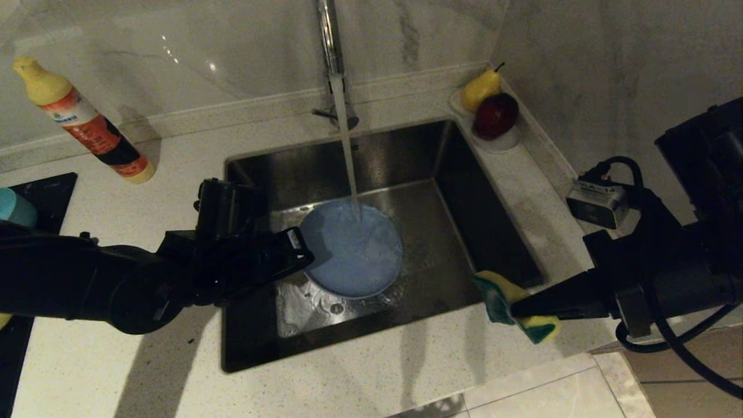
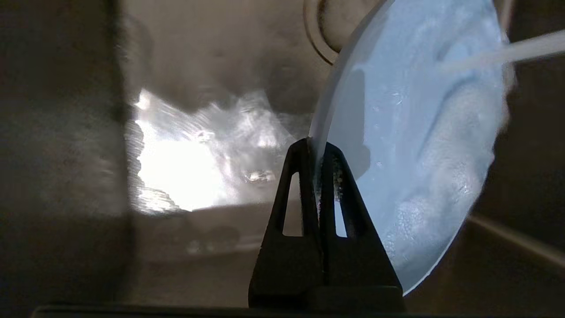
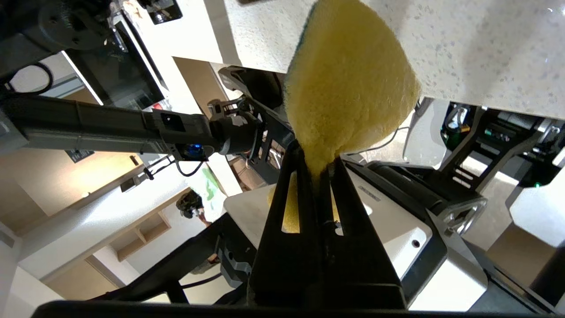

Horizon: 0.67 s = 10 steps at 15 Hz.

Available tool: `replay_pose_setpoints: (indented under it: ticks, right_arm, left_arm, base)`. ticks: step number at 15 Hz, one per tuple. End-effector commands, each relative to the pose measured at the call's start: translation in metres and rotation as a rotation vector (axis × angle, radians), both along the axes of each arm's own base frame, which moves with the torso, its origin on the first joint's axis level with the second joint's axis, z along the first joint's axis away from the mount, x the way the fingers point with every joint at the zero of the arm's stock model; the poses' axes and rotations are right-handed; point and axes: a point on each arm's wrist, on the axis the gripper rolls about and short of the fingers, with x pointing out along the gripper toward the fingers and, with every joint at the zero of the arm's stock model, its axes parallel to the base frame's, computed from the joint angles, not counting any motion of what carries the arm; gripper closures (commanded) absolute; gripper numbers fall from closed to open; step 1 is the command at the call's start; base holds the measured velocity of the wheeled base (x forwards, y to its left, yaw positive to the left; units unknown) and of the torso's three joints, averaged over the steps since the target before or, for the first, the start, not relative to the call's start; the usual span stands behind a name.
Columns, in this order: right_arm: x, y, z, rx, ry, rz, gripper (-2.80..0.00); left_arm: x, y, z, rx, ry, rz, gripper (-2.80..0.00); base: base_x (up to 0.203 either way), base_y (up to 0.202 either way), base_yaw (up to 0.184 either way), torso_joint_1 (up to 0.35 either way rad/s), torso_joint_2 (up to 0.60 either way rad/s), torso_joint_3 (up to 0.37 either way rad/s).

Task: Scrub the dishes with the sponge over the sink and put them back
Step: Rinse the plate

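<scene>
Item: light-blue plate point(image 1: 351, 249), round and shallow, at the centre of the head view, held tilted over the floor of the sink point(image 1: 464, 191) with a stream of water point(image 1: 348, 151) from the chrome tap point(image 1: 329, 40) falling onto its upper part; foam or water film covers its face. Holder: left gripper point(image 2: 317, 148), entering from the lower left of the head view, its two black fingers clamped tight on the plate's left rim, as the left wrist view shows at centre frame. Item: sponge point(image 1: 514, 305), yellow with a green scouring side, at the lower right of the head view, above the counter edge by the sink's front right corner; clenched between the fingers of the right gripper point(image 3: 318, 165), which reaches in from the right. In the right wrist view the yellow face fills the upper centre. Sponge and plate are apart. Other articles: detergent bottle point(image 1: 87, 122), orange label and yellow cap, standing upright on the countertop point(image 1: 174, 162) at upper left; a yellow pear point(image 1: 480, 88) and a dark red fruit point(image 1: 496, 115) on a small white dish point(image 1: 508, 142) at the sink's far right corner, upper right of centre.
</scene>
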Motion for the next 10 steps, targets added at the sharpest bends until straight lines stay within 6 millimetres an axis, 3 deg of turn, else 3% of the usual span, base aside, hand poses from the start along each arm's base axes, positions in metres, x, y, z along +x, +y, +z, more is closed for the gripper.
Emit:
replay_pose_setpoints:
  ticks: [1,10]
  right_arm:
    - [-0.001,0.000,-0.002,0.001,0.012,0.001,0.00]
    - [-0.015,-0.008,-0.010,-0.009,0.033,0.004,0.00]
  left_arm:
    - [-0.005,0.017,0.009,0.073,-0.042,0.030,0.00]
    - [-0.058,0.059,0.083,0.427,-0.358,0.118,0.00]
  base:
    - [0.000,0.000,0.000,0.000,0.00,0.000]
    - [0.000,0.000,0.000,0.000,0.00,0.000]
